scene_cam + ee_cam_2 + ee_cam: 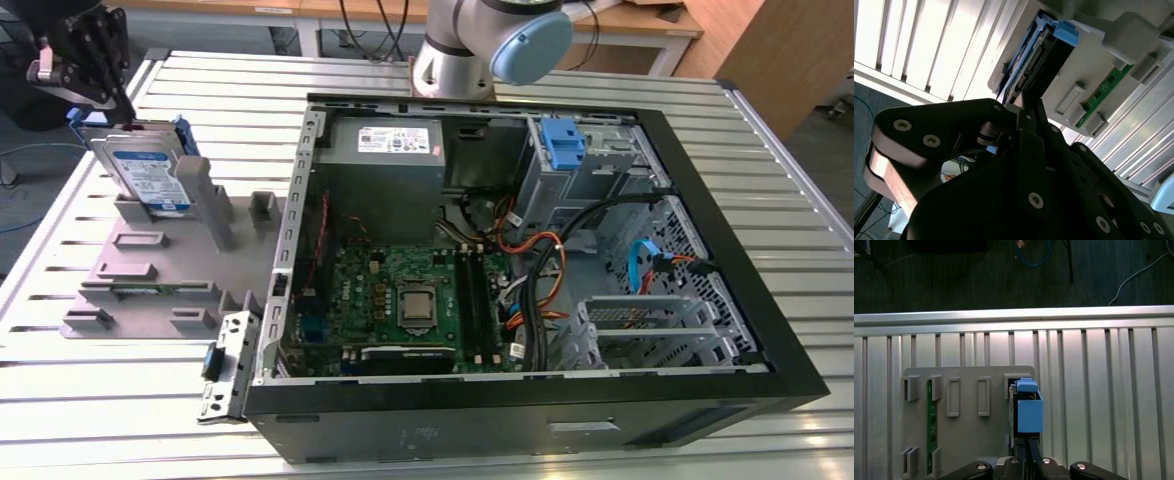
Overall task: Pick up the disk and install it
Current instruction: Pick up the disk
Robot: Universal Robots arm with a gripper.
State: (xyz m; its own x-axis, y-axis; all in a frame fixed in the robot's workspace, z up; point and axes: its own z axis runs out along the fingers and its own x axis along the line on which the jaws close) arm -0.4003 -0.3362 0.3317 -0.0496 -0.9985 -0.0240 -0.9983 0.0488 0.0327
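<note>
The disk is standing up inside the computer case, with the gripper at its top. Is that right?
Not quite. The disk does stand upright with the gripper at its top, but it is not inside the computer case. It stands in the grey holder beside the case, on the exterior view's left. The exterior view shows this.

A robotics lab: slatted metal bench (134,400), opened computer case (467,425).

There are 1 disk (147,175), 1 hand (127,120), 1 grey holder tray (160,275) and 1 open computer case (534,402).
</note>
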